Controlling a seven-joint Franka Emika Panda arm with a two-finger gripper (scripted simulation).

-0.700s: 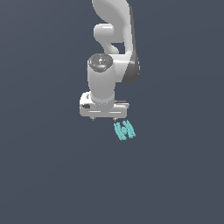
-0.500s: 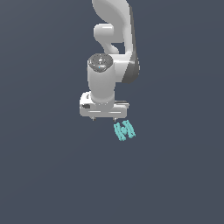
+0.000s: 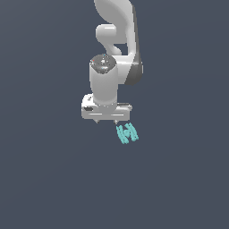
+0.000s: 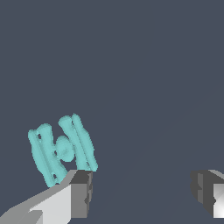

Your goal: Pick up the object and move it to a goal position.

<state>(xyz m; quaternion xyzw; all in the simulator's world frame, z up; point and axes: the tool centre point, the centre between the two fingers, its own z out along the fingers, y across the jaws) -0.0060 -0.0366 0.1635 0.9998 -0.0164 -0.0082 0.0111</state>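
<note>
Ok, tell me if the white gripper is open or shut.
Open: the white gripper has a wide empty gap; the small turquoise barred object sits outside it.

The arm [image 3: 117, 40] runs off the exterior view's top edge. In the wrist view, both gripper fingers [image 4: 81, 192] are cut by the frame, and one finger hides the turquoise object's [image 4: 61, 148] lower corner.

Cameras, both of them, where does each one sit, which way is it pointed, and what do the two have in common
Exterior view: off the arm, looking down from above; shows the white arm, the gripper and the turquoise object just beside it.
Wrist view: on the wrist, looking along the open fingers at the turquoise object, which lies off one fingertip, not between the two.
Shared: the turquoise object, the gripper and the dark grey surface.
</note>
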